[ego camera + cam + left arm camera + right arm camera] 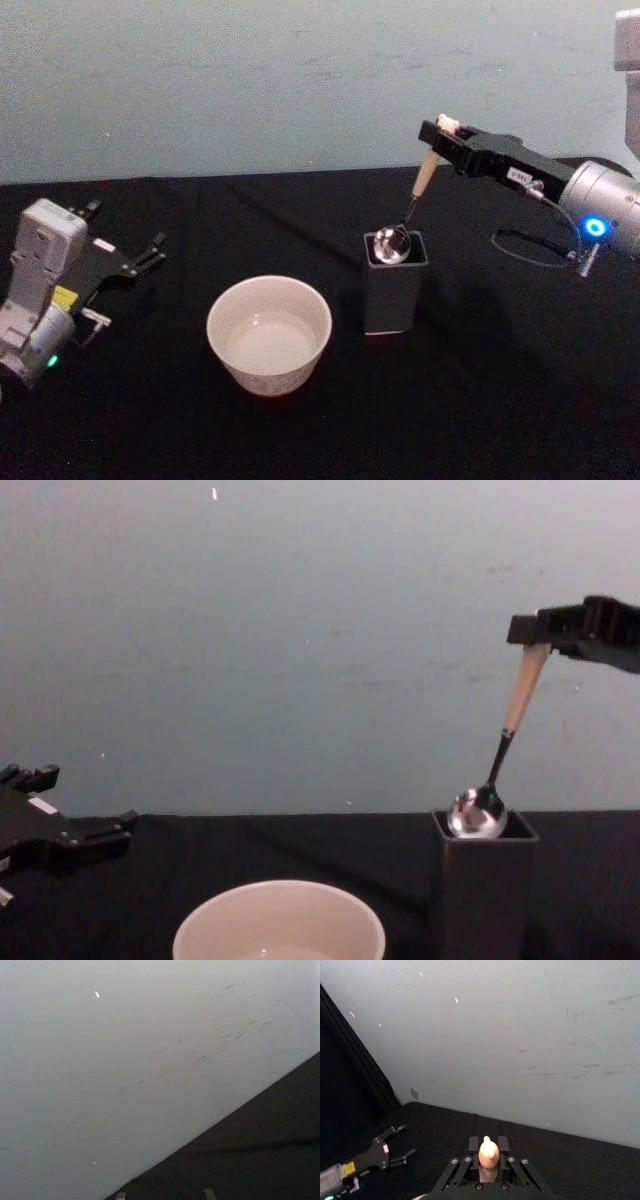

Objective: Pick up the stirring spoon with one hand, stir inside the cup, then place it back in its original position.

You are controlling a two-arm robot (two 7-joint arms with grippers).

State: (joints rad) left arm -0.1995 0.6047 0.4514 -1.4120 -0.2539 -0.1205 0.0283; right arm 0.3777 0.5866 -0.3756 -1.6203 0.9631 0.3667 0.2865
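Observation:
My right gripper (445, 135) is shut on the top of the stirring spoon (424, 183), which hangs nearly upright. Its beige handle (520, 692) slopes down to the shiny bowl (476, 817), sitting at the mouth of the dark grey square holder (393, 282). In the right wrist view the spoon's bear-head top (488, 1152) pokes up between the fingers. The cream-white cup (269, 333) stands left of the holder, with a little liquid inside. My left gripper (145, 257) rests open at the far left of the table, away from both.
A black cloth (480, 400) covers the table, and a pale wall (250, 80) rises close behind it. A thin cable (530, 250) loops under my right arm near the holder.

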